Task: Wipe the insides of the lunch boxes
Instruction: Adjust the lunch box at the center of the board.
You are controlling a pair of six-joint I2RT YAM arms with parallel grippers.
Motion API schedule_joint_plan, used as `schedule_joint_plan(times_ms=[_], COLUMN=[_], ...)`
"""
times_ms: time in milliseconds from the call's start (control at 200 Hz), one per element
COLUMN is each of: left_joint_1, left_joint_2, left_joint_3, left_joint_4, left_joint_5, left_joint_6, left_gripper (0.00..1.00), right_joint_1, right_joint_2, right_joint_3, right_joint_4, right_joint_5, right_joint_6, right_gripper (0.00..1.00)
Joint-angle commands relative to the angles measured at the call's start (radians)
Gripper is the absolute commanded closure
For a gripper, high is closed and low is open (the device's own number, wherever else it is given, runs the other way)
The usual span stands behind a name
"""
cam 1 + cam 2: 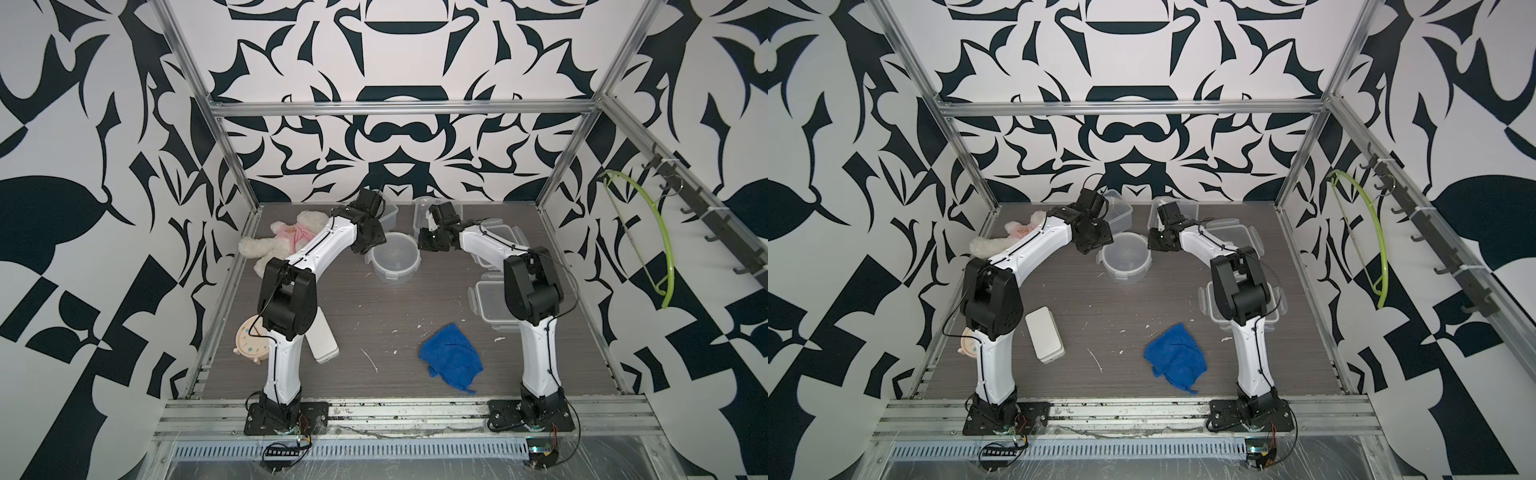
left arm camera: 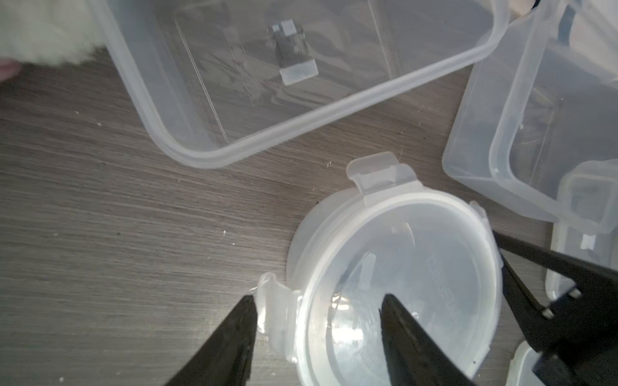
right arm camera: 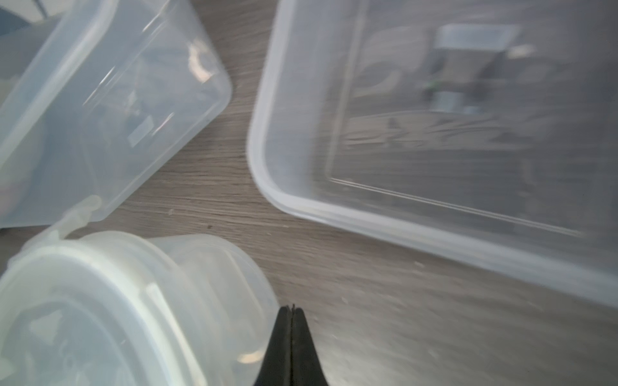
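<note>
One rectangular lunch box (image 1: 390, 218) half-hidden behind left arm (image 1: 328, 243).

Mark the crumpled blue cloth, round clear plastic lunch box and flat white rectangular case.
Crumpled blue cloth (image 1: 451, 353): in a top view, its middle.
Round clear plastic lunch box (image 1: 393, 275): in a top view, near wall.
Flat white rectangular case (image 1: 1044, 334): in a top view, top face.

Patterned walls (image 1: 399, 137), grey woodgrain table (image 1: 374, 307)
</note>
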State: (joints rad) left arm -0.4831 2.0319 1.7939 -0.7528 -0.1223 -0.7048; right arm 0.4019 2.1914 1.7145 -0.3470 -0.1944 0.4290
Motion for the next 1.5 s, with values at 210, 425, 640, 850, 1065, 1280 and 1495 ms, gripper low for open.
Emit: schedule_joint_plan(times_ms=[210,425,640,850,1065,1280,1495], left_joint_1=[-0.113,-0.191,-0.196,-0.188,-0.145,-0.115,-0.114], left_joint_2=[-0.114,-0.152,-0.154,-0.189,-0.277,-0.314,-0.252], left_joint_3=[-0.179,-0.25,-0.169,0.017,-0.134,-0.344,-0.405], left_joint_4=[0.031,0.048,0.039,-0.069,-0.08,-0.024,0.005], left_joint_5=[0.087,0.135,0.173,0.05,0.023,0.04,0.061], left_joint_6=[-0.109,-0.183,-0.179,-0.089,-0.116,-0.184,-0.212], left_gripper=[0.38,0.37,0.37,0.36,0.36,0.36,0.37], right_joint_1=[0.054,0.028,-0.023,-0.049,-0.06,-0.048,-0.014], right_joint_2=[0.086,0.047,-0.091,-0.295,-0.238,-0.13,-0.027], right_joint_3=[0.184,0.181,0.001,-0.354,-0.435,-0.511,-0.527], right_joint_4=[0.057,0.044,0.097,0.403,0.716,1.046,1.202], right_joint_5=[-0.333,-0.217,-0.148,-0.233,-0.511,-0.592,-0.639], right_joint_6=[-0.012,-0.018,-0.018,0.083,0.289,0.499,0.612], right_gripper=[0.96,0.89,0.87,0.58,0.5,0.43,0.41])
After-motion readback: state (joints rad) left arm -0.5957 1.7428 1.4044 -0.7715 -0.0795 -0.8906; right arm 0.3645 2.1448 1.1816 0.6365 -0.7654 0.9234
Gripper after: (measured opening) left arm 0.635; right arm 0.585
